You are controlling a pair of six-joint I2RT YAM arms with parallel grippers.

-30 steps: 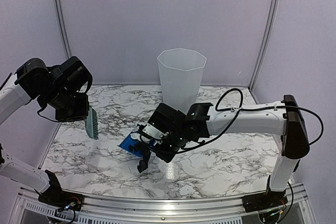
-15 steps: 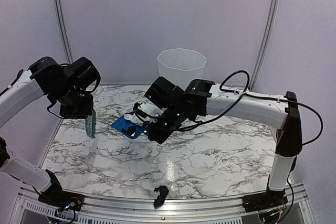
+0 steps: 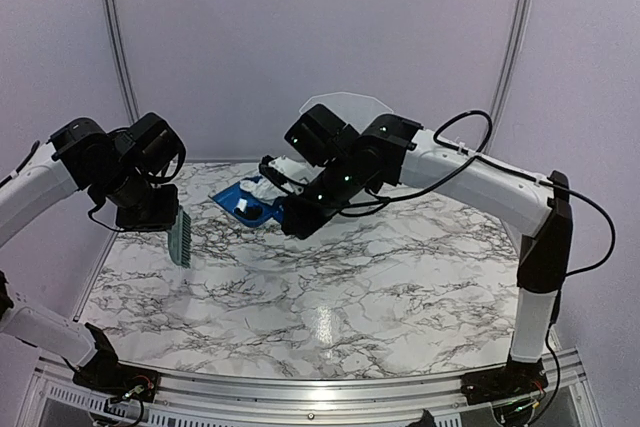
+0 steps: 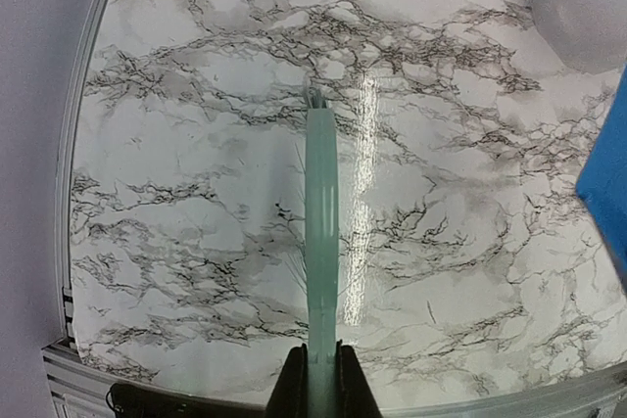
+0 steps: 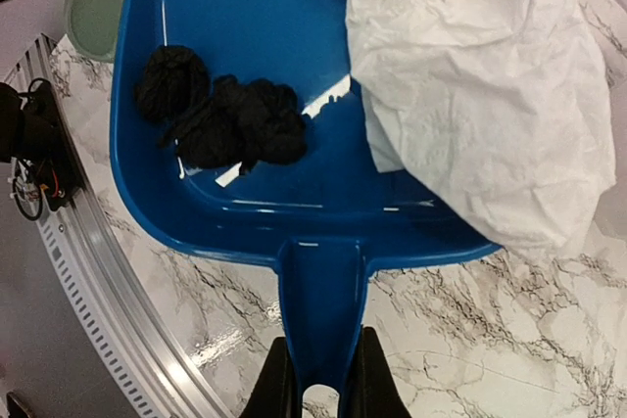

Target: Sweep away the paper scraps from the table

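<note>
Scraps (image 5: 220,115) bunched crosswise in dustpan (image 5: 245,7), right end effector (image 5: 318,379) clenching it, left end effector (image 4: 320,389) clenching brush (image 4: 321,222)

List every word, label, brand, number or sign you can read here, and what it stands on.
None: no readable text on the blue dustpan, the pale green brush, the translucent bin, the crumpled white paper or the marble table.

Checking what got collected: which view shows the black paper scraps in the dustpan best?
The right wrist view: it looks into the blue dustpan, where the black paper scraps lie clumped beside crumpled white paper. The top external view shows only a dark spot in the pan; the left wrist view catches just the dustpan's edge, no scraps.
</note>
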